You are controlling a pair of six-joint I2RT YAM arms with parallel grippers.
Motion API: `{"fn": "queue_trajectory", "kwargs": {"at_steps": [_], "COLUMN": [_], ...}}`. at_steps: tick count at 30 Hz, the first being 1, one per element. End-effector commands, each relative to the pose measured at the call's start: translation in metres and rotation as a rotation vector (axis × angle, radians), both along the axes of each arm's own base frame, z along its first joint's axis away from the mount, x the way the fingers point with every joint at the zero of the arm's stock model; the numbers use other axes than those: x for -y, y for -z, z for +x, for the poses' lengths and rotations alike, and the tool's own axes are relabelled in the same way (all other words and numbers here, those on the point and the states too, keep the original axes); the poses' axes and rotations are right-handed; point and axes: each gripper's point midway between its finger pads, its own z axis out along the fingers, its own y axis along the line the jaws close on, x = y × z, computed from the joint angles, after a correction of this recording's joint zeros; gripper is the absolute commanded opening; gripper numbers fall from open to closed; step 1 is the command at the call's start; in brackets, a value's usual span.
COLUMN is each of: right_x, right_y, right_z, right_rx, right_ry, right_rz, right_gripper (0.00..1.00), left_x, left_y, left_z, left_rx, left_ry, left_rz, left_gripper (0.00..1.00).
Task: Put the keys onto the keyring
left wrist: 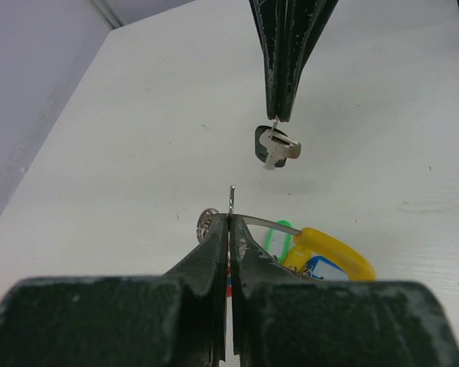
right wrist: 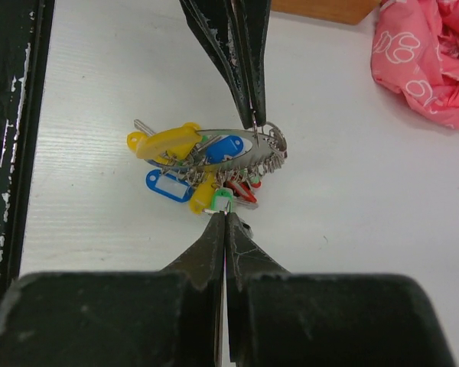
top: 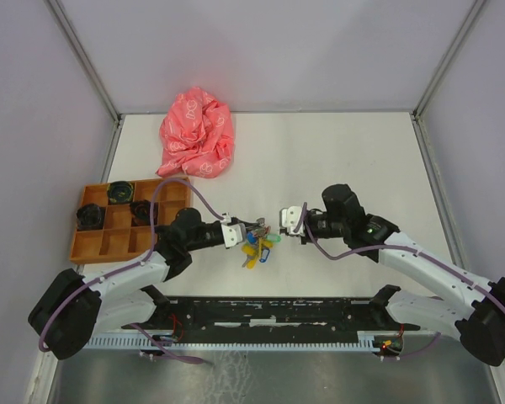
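The keyring (right wrist: 222,131) is a large silver loop crowded with yellow, blue, green and red tags (top: 254,248). My left gripper (left wrist: 230,218) is shut on its thin wire, holding it edge-up well above the table; the same gripper (right wrist: 254,115) reaches in from the top of the right wrist view. A small silver key with a black head (left wrist: 274,145) hangs from my right gripper (left wrist: 278,115), which is shut on it a short way right of the ring. In its own view the right gripper (right wrist: 226,216) hides most of that key. A red piece (right wrist: 241,191) sits in the bunch; I cannot tell whether it is a key.
An orange compartment tray (top: 88,244) with black parts stands at the left. A crumpled pink cloth (top: 198,135) lies at the back. A black rail (top: 278,311) runs along the near edge, and enclosure walls close the sides.
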Motion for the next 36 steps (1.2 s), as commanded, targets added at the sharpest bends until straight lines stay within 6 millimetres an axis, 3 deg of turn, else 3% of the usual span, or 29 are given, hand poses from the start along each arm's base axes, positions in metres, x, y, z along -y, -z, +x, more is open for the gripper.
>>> {"fn": "queue_trajectory", "kwargs": {"at_steps": [1,13,36], "right_x": [-0.01,-0.024,-0.03], "right_y": [-0.021,-0.023,-0.018], "right_z": [0.005,0.017,0.004], "right_rx": [0.195,0.333,0.249], "right_ry": [-0.122,-0.135,-0.166], "right_rz": [0.038,0.058,0.053], "right_gripper": [0.01,0.01,0.01], "left_x": [0.007,0.01,0.009], "left_y": [-0.029,-0.029,-0.03], "left_z": [-0.005,-0.011,-0.009], "left_rx": [0.125,0.116,0.106], "left_ry": [0.069,0.107,0.091], "left_rz": [-0.056,-0.057,-0.061], "left_gripper": [0.03,0.03,0.03]}}
